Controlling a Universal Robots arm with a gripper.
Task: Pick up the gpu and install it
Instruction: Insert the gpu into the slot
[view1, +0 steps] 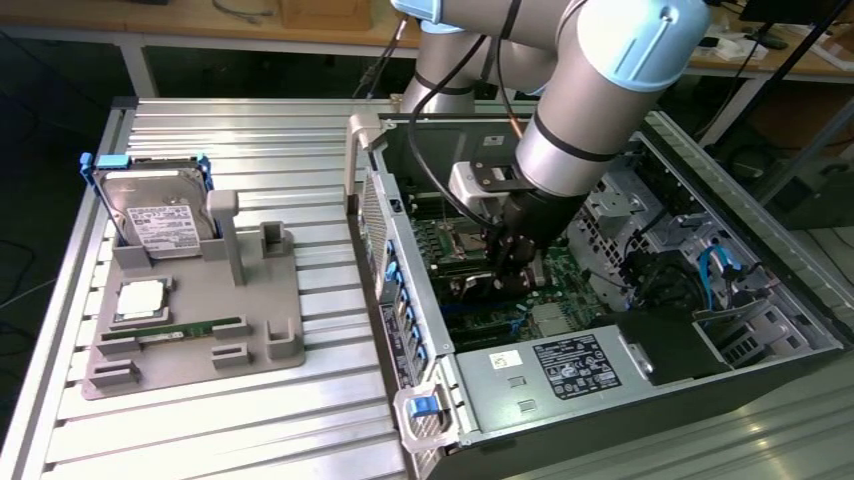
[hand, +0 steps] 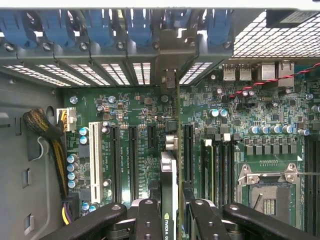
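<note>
I am seeing the jaws standing only a little apart and pinching the gpu (hand: 169, 186) by its upper edge, with one black finger (hand: 149, 220) pressing on each flat face. The card is hanging edge-on over the motherboard (hand: 130, 105), lining up with the long black expansion slots (hand: 116, 160). Its grey metal bracket (hand: 171, 55) is pointing toward the motherboard's rear edge. I cannot tell whether its lower edge is touching a slot.

I am judging it to be light, thin and stiff, but brittle. The smooth faces are likely giving the hard fingers little friction, so a grip mid-length on the bare top edge is looking safest against tilting.

The motherboard is showing matte green, dotted with silver-capped capacitors. A white slot (hand: 93, 160) is lying beside the black ones, and glossy blue plastic clips (hand: 100, 25) are lining its rear edge.
</note>
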